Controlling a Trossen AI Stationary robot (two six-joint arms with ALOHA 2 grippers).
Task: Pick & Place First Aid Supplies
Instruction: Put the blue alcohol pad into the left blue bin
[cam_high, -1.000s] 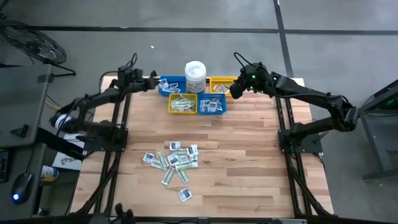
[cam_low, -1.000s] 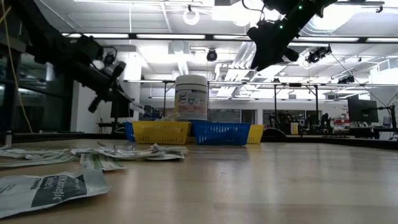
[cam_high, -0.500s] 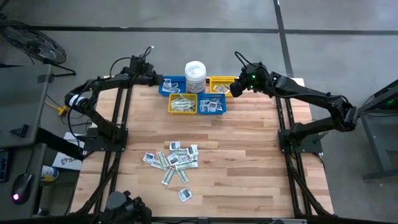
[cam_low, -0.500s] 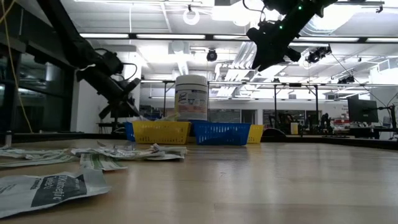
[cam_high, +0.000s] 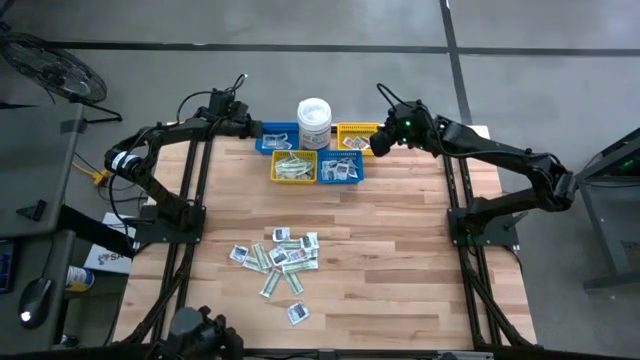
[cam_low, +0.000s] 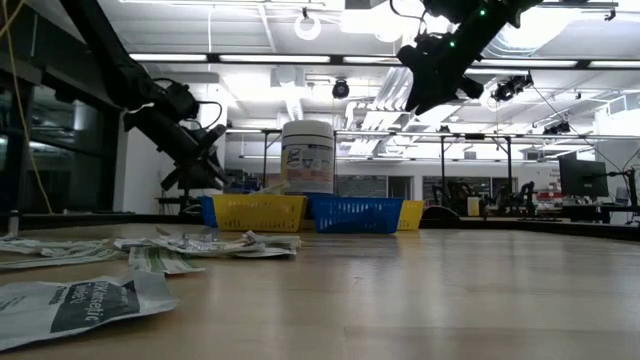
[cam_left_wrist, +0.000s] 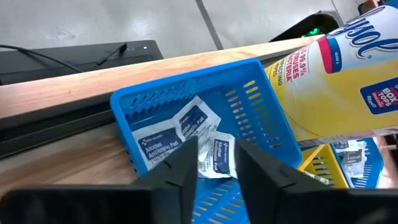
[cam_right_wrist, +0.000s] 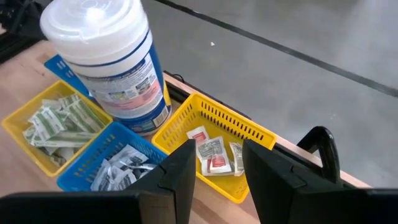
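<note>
The tub (cam_left_wrist: 348, 81) reads "Lysol" and "99.9%", and white packets (cam_left_wrist: 177, 132) in the blue bin (cam_left_wrist: 186, 93) read "Alcohol Antiseptic Pad".

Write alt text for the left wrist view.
The left gripper, fingers apart, hangs over a blue bin holding white packets with blue print, at the wooden table's edge. A yellow-labelled white tub stands beside the bin.
</note>
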